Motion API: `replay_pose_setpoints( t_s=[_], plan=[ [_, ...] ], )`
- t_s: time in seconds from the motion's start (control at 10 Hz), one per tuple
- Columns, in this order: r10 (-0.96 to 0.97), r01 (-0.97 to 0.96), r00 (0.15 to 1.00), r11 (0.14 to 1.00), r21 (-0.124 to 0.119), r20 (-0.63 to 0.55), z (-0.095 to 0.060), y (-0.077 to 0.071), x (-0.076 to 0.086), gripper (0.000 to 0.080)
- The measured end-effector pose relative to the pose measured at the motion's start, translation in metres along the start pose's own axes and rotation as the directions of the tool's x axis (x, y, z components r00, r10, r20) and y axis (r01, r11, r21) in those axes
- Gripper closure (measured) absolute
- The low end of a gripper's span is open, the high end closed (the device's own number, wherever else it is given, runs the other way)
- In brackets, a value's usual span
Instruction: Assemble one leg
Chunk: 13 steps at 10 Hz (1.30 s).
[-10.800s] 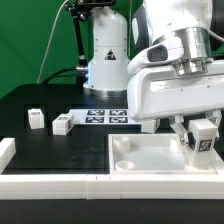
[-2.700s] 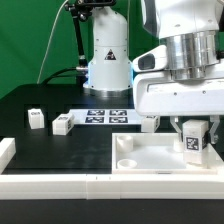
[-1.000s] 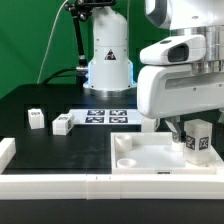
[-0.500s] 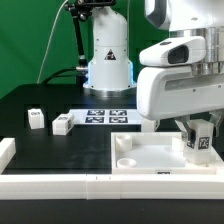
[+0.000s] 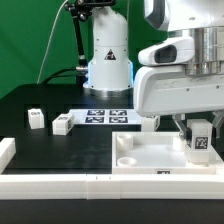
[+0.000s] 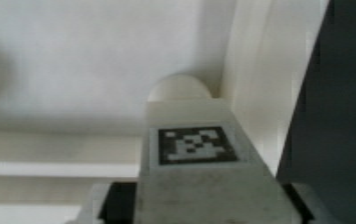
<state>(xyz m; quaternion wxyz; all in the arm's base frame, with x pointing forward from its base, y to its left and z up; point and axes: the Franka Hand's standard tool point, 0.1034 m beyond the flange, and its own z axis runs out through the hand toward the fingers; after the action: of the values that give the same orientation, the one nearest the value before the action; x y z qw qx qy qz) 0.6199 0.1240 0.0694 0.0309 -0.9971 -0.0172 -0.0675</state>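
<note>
Arm (image 5: 180,70), white and bulky, fills the upper part of the exterior view's right and comes down over the surface's front corner on that side. Hand (image 5: 200,138) closed on the leg (image 5: 202,146); peg held upright, tag face toward the camera. Wrist view: dark fingers (image 6: 114,203) pressed against both flanks of the leg (image 6: 196,150), tag sharp, rounded end pointing away from the camera. The leg's lower end sits over the tabletop (image 5: 150,158), close to that panel's edge by the black strip of surface; contact with the panel cannot be told. Surface (image 5: 60,155) black and matte. The white tabletop lies flat in the front corner on the exterior view's right, a round socket (image 5: 122,145) showing at its near-centre corner. White rail (image 5: 50,186) runs along the front edge, with a short white block (image 5: 6,150) at the left edge. Behind the surface, a green backdrop (image 5: 30,40) and the arm's white base (image 5: 108,60) at the far edge. The marker board (image 5: 107,116) lies flat before the base. Two loose pegs toward the far left corner: one (image 5: 63,124) just beside the marker board, another (image 5: 36,118) further left, apart from it.
</note>
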Motion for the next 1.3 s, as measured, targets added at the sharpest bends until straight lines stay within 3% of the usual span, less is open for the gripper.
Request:
replay_pose_setpoints(
  t_s=[0.1,0.4,0.7,0.9,1.1,1.3],
  plan=[
    [0.149,-0.149,0.989,0.989,-0.006,-0.005,0.0002,0.0006,0.0002,0.0508],
    [0.470,-0.470,0.883,0.883,0.020,0.001,0.0010,0.0050,0.0016,0.0507],
    [0.731,-0.731,0.682,0.681,0.037,0.025,0.0011,0.0089,0.0018,0.0506],
    [0.892,-0.894,0.448,0.448,0.022,0.056,0.0015,0.0063,-0.0009,0.0506],
    [0.930,-0.933,0.361,0.360,0.022,0.069,0.0020,0.0071,-0.0010,0.0506],
    [0.923,-0.926,0.378,0.377,0.023,0.069,0.0023,0.0067,-0.0012,0.0506]
  ],
)
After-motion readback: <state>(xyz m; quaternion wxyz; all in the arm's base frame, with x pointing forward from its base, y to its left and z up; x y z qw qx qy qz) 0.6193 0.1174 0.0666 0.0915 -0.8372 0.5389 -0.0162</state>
